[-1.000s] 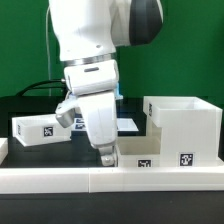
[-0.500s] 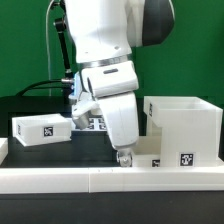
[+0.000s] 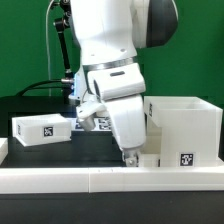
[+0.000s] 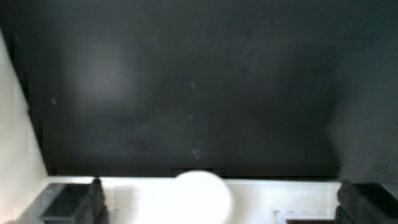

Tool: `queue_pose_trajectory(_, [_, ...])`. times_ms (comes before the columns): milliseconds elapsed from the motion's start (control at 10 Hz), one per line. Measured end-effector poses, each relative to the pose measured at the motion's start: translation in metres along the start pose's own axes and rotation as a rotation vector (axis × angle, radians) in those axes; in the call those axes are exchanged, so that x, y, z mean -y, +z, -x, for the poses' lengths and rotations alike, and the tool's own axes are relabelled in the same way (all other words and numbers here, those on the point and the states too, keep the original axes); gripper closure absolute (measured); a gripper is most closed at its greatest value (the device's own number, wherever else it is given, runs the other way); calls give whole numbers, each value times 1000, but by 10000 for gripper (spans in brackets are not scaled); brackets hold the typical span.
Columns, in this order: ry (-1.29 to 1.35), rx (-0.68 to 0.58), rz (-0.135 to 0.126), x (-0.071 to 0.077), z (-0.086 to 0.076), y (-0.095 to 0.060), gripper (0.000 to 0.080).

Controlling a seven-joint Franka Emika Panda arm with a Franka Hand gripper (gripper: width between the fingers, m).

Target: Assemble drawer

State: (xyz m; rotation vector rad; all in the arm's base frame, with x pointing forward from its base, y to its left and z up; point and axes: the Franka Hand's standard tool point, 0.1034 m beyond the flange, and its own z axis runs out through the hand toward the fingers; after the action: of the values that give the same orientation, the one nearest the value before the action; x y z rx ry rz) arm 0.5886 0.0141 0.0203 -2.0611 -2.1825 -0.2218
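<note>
**Exterior view.** The gripper (image 3: 128, 157) hangs low over the black table (image 3: 40, 150), close to the front edge and a little toward the exterior view's right of the middle. Its fingertips are below the rim of the near tray (image 3: 148, 160). This low white drawer tray lies along the front edge, and its side wall shows a square tag. The fingertips blend into the white tray, so this view does not show how far apart they are or whether they touch the tray.

The near tray sits partly inside the large shell (image 3: 185, 128), on the shell's side toward the exterior view's left. The shell stands upright and open-topped near the table's front right corner, with a tag low on its front face. The far tray (image 3: 42, 128) lies well apart from the gripper near the table's left edge, with its tagged long side facing the camera. The long white border rail (image 3: 90, 180) runs along the front edge below everything.

**Wrist view.** The two dark fingers (image 4: 75, 200) are spread wide. The round white knob (image 4: 199, 188) of the near tray sits between them, roughly centred, and neither finger touches it. Beyond the knob there is only bare table (image 4: 196, 90).
</note>
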Motion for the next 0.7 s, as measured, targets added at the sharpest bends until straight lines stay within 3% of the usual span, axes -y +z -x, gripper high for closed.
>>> queue_pose_trajectory(400, [-7,-11,3,-3,-20,1,150])
queue_pose_trajectory(700, [9,-7,-16,1,-4,-1,150])
